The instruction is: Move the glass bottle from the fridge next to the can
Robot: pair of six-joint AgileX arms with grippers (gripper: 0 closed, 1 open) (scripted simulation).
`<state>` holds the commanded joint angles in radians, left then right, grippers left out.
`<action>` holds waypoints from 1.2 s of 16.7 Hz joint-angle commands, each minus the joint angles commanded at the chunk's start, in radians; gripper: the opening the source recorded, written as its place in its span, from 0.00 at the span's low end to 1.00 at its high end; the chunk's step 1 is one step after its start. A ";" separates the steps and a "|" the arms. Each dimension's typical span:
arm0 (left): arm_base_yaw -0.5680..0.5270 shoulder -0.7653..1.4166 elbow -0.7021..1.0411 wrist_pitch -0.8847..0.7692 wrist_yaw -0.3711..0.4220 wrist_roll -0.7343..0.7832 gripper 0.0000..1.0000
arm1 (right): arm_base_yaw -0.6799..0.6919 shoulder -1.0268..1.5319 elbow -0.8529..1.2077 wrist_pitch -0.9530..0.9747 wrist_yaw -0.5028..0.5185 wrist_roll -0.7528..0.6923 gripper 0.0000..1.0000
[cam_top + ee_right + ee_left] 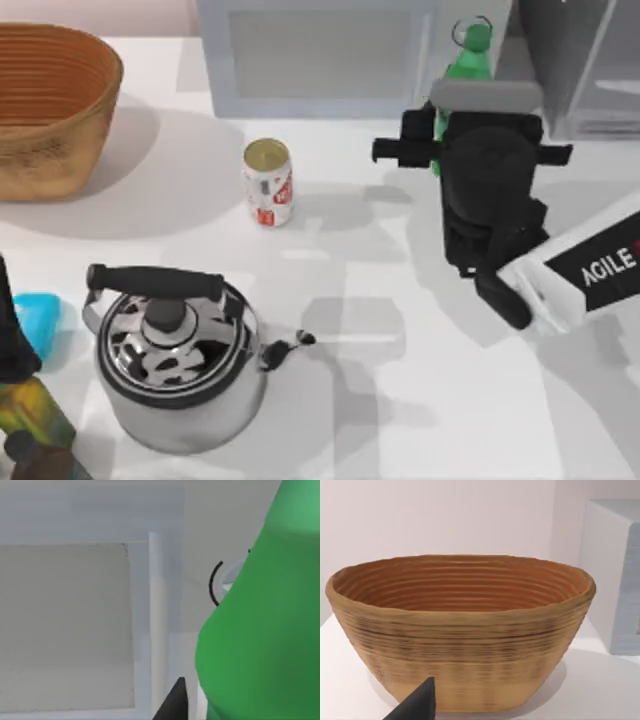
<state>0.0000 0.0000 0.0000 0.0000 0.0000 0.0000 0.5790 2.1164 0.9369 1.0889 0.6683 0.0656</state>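
The glass bottle (470, 55) is green and slim, and its cap and neck stick out past my right gripper (462, 120) at the back right of the table. It is outside the fridge (590, 60), in front of the microwave's right end. My right gripper is shut on the bottle's body, which shows large and green (260, 630) in the right wrist view beside one dark fingertip (172, 702). The can (268, 182), white with red markings and a gold top, stands upright left of the gripper, well apart from the bottle. My left arm (10, 335) is parked at the left edge.
A light grey microwave (320, 50) stands behind the can. A woven basket (50, 105) (460, 630) sits at the back left. A steel kettle (175, 365) with a black handle occupies the front, beside a dark olive bottle (35, 420) and a blue object (40, 315).
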 joint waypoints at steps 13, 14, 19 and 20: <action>0.000 0.000 0.000 0.000 0.000 0.000 1.00 | 0.060 0.015 0.000 0.004 -0.057 0.007 0.00; 0.000 0.000 0.000 0.000 0.000 0.000 1.00 | 0.060 0.015 0.000 0.004 -0.057 0.007 0.08; 0.000 0.000 0.000 0.000 0.000 0.000 1.00 | 0.060 0.015 0.000 0.004 -0.057 0.007 0.45; 0.000 0.000 0.000 0.000 0.000 0.000 1.00 | 0.060 0.015 0.000 0.004 -0.057 0.007 0.53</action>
<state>0.0000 0.0000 0.0000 0.0000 0.0000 0.0000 0.6387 2.1315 0.9366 1.0931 0.6109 0.0724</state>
